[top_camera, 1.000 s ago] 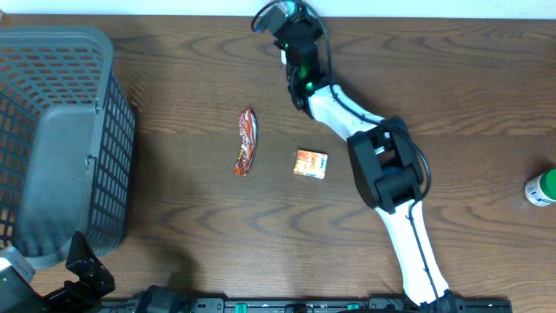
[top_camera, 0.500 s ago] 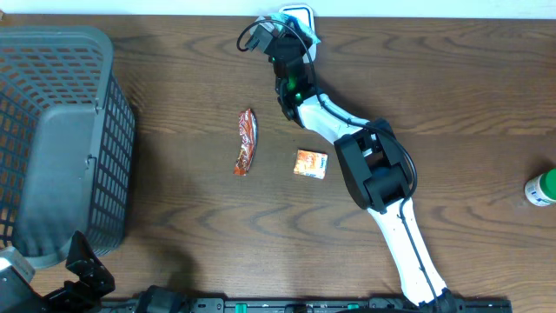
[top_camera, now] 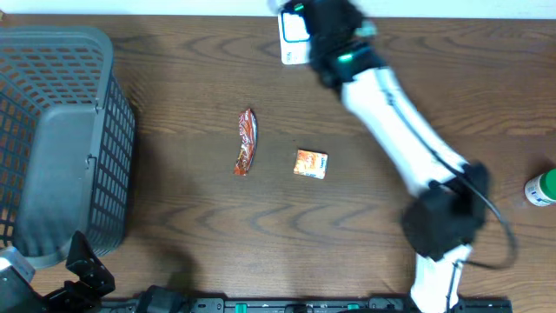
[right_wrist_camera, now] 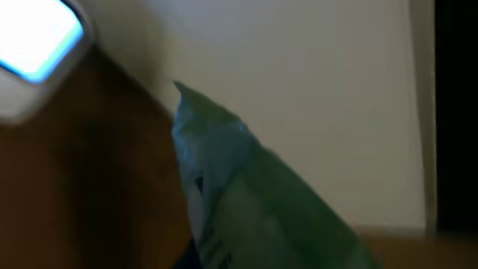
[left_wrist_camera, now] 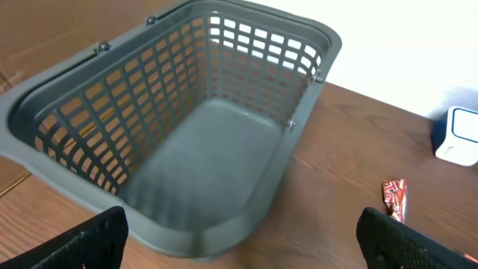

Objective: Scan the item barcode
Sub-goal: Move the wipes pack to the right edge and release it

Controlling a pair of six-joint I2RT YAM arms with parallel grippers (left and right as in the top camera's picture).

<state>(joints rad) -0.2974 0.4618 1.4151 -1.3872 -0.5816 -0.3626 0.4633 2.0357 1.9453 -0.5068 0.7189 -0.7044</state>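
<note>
Dark wood-grain table (top_camera: pixel 174 226) fills the overhead view, with a strip of pale wall (top_camera: pixel 174 7) along the top edge. At top centre the right gripper (top_camera: pixel 320 42), blurred, sits just beside a white scanner (top_camera: pixel 294 26) with a blue-lit face. Its wrist view shows a green packet (right_wrist_camera: pixel 246 202) rising from the bottom centre of the frame, close to the lens, with the scanner at upper left. The jaws are closed and seem to pinch the packet, though the fingers themselves are hidden. The left gripper (left_wrist_camera: pixel 243 243) stands wide open, holding nothing, at the lower left of the overhead, near a grey plastic basket (top_camera: pixel 61 35) on the left side. A red-brown snack wrapper (top_camera: pixel 247 142) and a small orange packet (top_camera: pixel 310 163) lie apart mid-table. A white-and-green bottle (top_camera: pixel 540 188) sits at the right edge.
</note>
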